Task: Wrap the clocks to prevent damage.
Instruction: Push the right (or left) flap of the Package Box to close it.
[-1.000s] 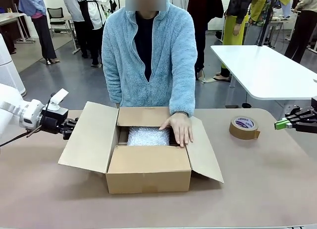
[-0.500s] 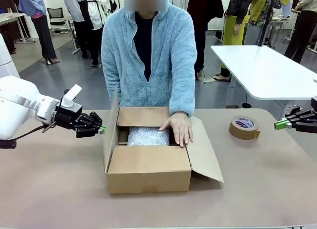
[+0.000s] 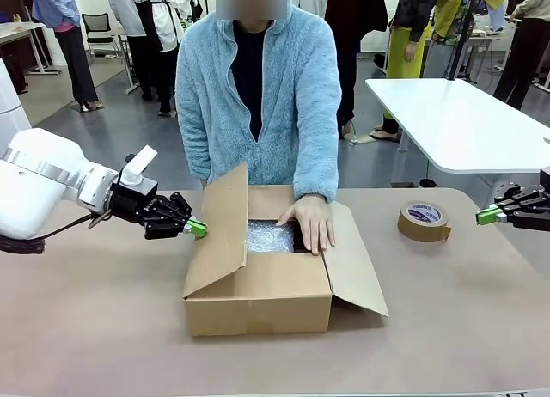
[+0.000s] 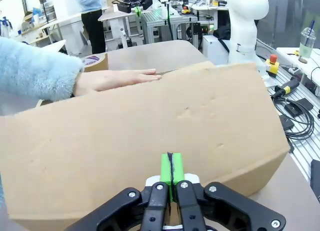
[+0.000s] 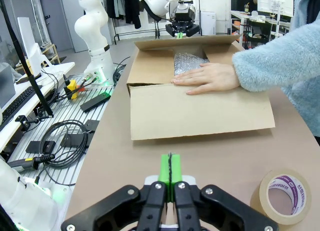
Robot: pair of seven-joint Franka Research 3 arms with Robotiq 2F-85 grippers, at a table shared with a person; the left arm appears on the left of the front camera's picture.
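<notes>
The clocks are a whitish bubble-wrapped bundle (image 3: 270, 236) lying inside the open cardboard box (image 3: 258, 296), also seen at the bundle (image 5: 188, 62) in the right wrist view. My left gripper (image 3: 197, 229) is shut, and its green tips press against the outside of the box's left flap (image 3: 219, 231), which stands tilted inward over the opening. In the left wrist view the shut fingertips (image 4: 171, 169) touch that flap (image 4: 150, 122). A person's hand (image 3: 311, 222) rests flat on the box's right inner edge. My right gripper (image 3: 487, 215) is shut and empty, hovering at the table's right edge.
A brown tape roll (image 3: 424, 221) lies on the table right of the box, close in front of my right gripper (image 5: 170, 170) as the tape roll (image 5: 283, 196). The box's right flap (image 3: 354, 268) lies spread outward. A white table (image 3: 455, 122) stands behind.
My left gripper has moved right, pushing the left flap from lying outward to upright and then leaning in over the box, hiding part of the bundle. The right gripper and the hand stayed still.
</notes>
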